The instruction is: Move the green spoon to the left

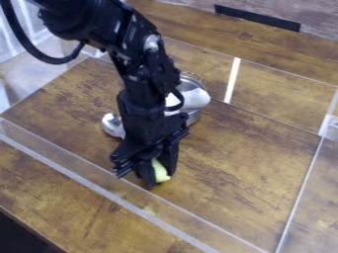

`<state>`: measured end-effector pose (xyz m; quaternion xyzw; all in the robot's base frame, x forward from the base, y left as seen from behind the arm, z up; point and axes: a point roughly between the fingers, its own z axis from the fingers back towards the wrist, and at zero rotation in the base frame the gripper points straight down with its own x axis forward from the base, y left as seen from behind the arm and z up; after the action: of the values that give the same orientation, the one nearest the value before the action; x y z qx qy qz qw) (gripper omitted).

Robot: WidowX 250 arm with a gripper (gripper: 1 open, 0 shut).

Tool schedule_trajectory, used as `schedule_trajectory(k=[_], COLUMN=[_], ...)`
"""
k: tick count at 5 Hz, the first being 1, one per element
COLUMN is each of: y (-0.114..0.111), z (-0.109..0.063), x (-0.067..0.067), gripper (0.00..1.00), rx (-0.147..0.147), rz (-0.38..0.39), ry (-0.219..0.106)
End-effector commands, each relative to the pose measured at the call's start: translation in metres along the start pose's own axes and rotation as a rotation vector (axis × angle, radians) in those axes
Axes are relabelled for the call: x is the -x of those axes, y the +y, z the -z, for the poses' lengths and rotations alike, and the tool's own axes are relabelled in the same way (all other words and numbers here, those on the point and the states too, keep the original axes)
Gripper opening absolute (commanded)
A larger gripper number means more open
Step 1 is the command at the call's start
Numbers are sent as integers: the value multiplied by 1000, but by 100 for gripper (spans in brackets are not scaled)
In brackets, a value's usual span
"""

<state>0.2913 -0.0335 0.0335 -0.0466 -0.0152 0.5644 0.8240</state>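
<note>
1. At the far left, a black cable [42,56] loops out from the arm, over a pale, see-through thing [30,74] at the table's edge.
2. From the left edge, a clear strip [79,170] runs slantwise across the near part of the brown wooden table [66,104]. A dark patch [19,238] fills the near left corner of the view.
3. Left of the gripper's fingers lies the shiny bowl end of the green spoon [161,171]. The spoon is on the near part of the table, left of the middle of the view, between the metal bowl and the clear strip. Its handle points near and to the right, with its yellow-green end showing at the fingertips; its middle is hidden.
4. The black arm [136,59] comes in from the far left, its gripper [146,172] low over the spoon. The fingers are clamped on the handle.
5. Just behind the arm and to its right stands the metal bowl [193,83], partly hidden, with a white item [197,99] at it.
6. Farther right, a short white line [234,79] marks the table; a dark strip [258,18] lies beyond it at the far side.
7. At the right, a pale line [301,193] slants from near to far, towards a white patch [330,126] at the edge of the view.
</note>
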Motion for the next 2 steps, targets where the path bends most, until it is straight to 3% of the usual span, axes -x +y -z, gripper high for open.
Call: schedule_trajectory(k=[1, 2], y=[-15, -18], z=[-35, -50], x=[-12, -18], gripper=[0, 0], rx=[91, 108], rz=[83, 160], ry=[-21, -13])
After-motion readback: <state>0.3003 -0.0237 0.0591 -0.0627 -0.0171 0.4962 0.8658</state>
